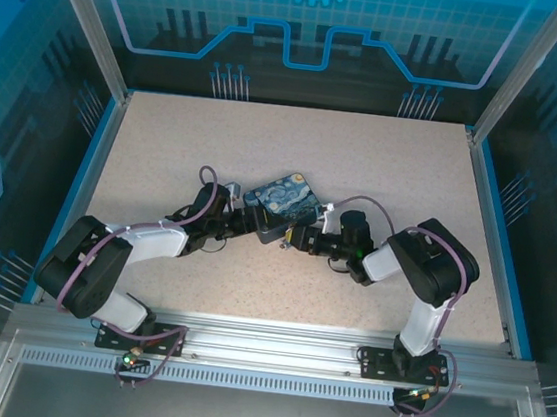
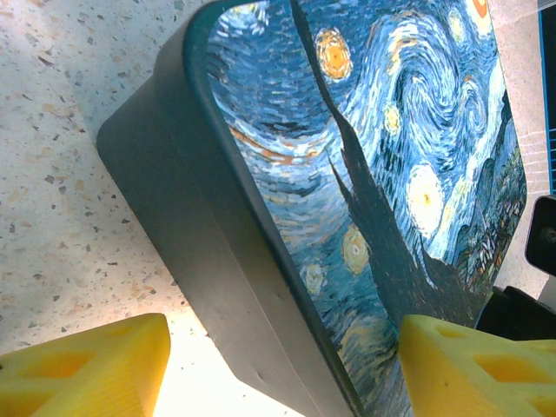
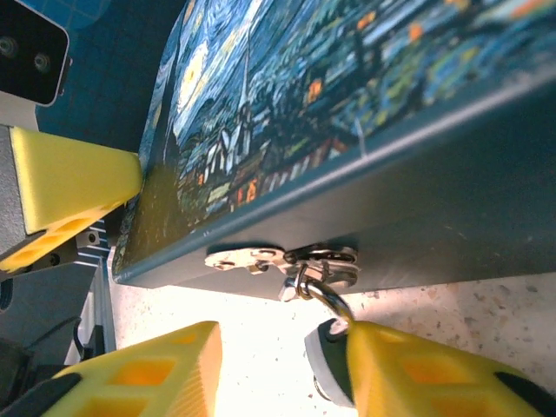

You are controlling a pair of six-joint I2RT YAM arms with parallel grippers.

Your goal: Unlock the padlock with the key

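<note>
The blue Starry-Night tin (image 1: 281, 201) lies mid-table between both arms. The padlock (image 3: 335, 363), small and dark with a grey rim, hangs by its silvery shackle (image 3: 334, 300) from the hasp (image 3: 261, 258) on the tin's front wall (image 3: 434, 217). My right gripper (image 3: 282, 343) is partly closed around it. The padlock rests against the right-hand finger (image 3: 417, 373), and bare table shows before the other finger (image 3: 148, 373). My left gripper (image 2: 285, 334) stands open astride a corner of the tin (image 2: 391, 174). The key is out of view.
Speckled tabletop (image 1: 385, 160) stretches behind and beside the tin. Blue walls and aluminium posts (image 1: 88, 26) fence the table. In the right wrist view a yellow finger of the left gripper (image 3: 69, 182) sits at the tin's far corner.
</note>
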